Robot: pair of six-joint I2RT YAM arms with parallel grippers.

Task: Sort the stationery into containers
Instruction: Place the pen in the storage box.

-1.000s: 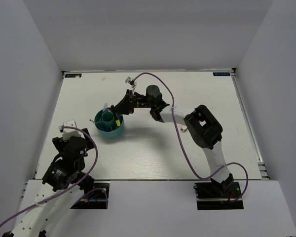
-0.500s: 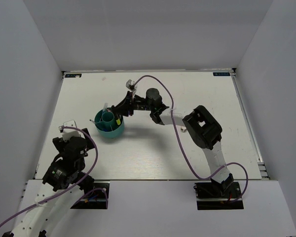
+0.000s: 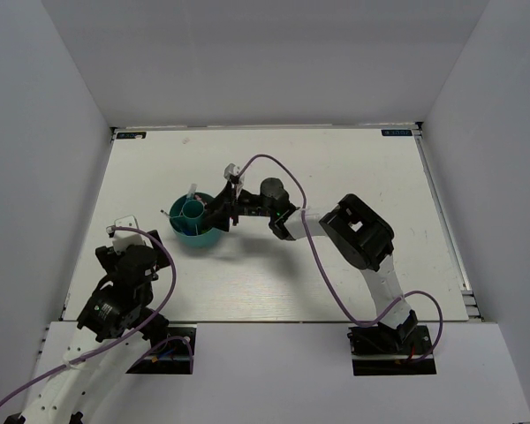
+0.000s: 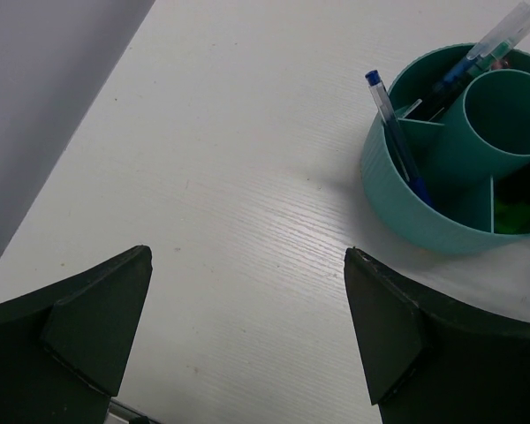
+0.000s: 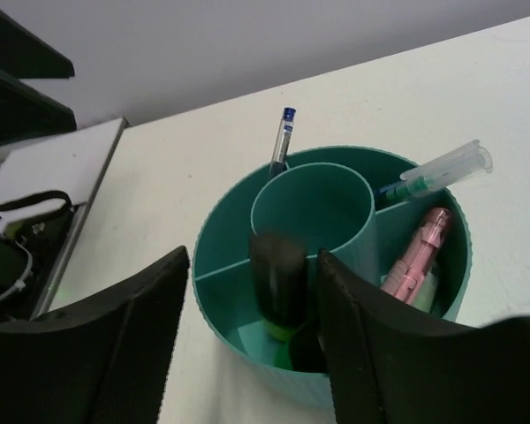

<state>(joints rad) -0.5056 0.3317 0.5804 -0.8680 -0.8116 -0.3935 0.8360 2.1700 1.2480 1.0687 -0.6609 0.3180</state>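
Observation:
The round teal organiser stands left of the table's middle. My right gripper hovers over its near compartment with the jaws apart. A black-green highlighter, blurred, stands loose between the fingers with its green end down in that compartment, close to the right finger. Other compartments hold a blue pen, a clear pen with a green tip and a pink item. My left gripper is open over bare table, near and to the left of the organiser.
White walls enclose the table on the left, back and right. The right arm stretches across the table's middle toward the organiser, with its purple cable looping above it. The left wall lies close to my left gripper.
The right gripper has moved toward the near left, over the organiser, and its jaws have spread. The highlighter is no longer pinched. The left arm has not moved.

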